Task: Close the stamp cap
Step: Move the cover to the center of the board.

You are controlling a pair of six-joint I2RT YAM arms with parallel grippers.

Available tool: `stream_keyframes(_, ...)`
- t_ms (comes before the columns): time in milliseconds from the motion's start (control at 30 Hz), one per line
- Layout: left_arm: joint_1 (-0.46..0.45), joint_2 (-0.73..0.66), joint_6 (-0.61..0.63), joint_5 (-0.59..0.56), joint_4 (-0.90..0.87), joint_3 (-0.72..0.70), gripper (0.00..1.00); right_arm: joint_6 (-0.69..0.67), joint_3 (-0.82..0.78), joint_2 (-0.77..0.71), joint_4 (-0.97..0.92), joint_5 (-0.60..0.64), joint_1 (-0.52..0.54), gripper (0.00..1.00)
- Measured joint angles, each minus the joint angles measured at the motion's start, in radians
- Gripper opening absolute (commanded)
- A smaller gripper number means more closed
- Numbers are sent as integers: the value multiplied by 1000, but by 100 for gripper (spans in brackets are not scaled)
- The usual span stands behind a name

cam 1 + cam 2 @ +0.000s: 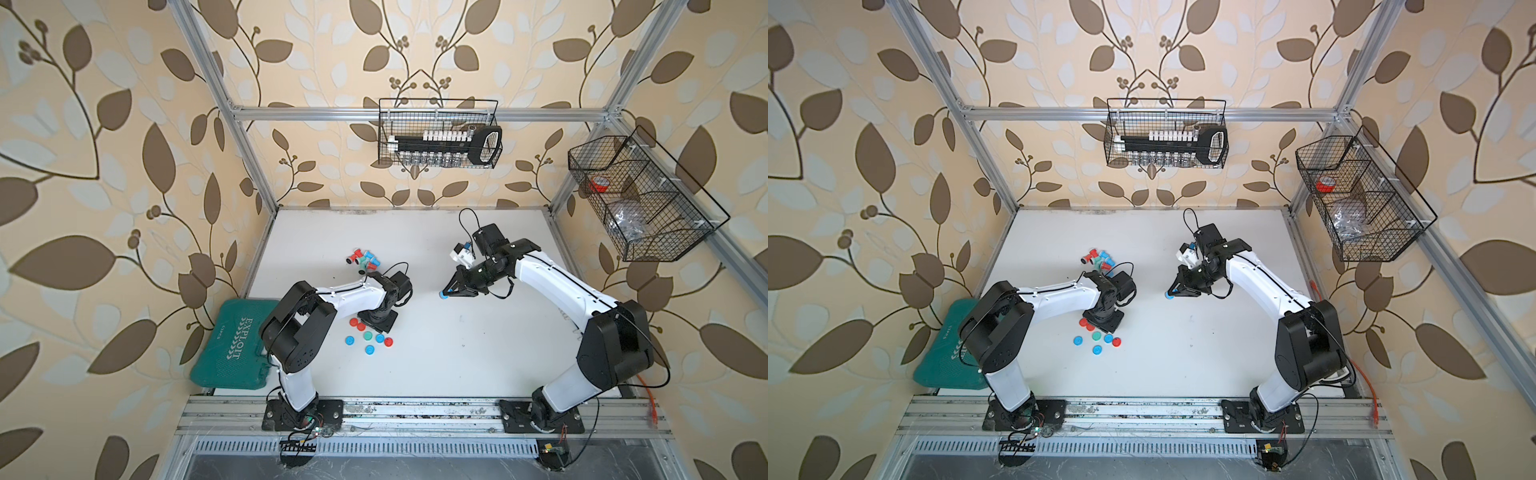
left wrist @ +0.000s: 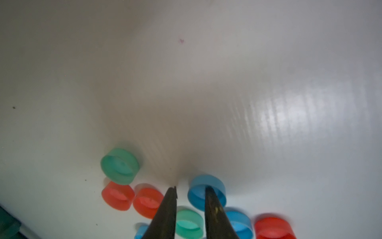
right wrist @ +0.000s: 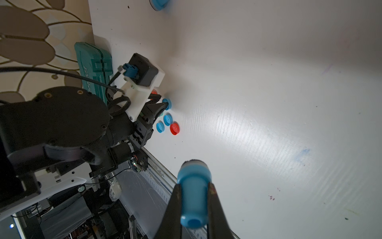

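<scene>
My right gripper is shut on a blue stamp by its barrel, with the dark stamping end pointing away from the wrist. In both top views it hangs well above the mid table. My left gripper points down at a cluster of loose caps. Its fingers stand a little apart: one fingertip lies over the mouth of a blue cap, the other just outside its wall, with a sliver of table between.
Red, green and blue caps lie round the left gripper. Several uncapped stamps are heaped behind the left wrist. A green tool case sits at the table's left edge. Wire baskets hang on the back and right walls.
</scene>
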Motion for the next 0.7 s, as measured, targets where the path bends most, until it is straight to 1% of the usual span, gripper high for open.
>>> stream_keyframes(200, -18, 43, -1, 4, -8, 53, 25, 1, 0, 0, 3, -3, -3, 0)
stream_keyframes(400, -106, 121, -14, 6, -15, 159, 25, 1, 1, -12, -3, -3, -19, 0)
stream_keyframes(567, -176, 203, -45, 28, -29, 283, 25, 1, 3, -47, -14, -2, -50, 0)
stream_keyframes(633, -198, 249, -53, 37, -35, 355, 25, 1, 10, -63, -22, 1, -63, 0)
stream_keyframes(700, -214, 300, -59, 51, -52, 436, 26, 0, 25, -76, -29, 31, -81, 0)
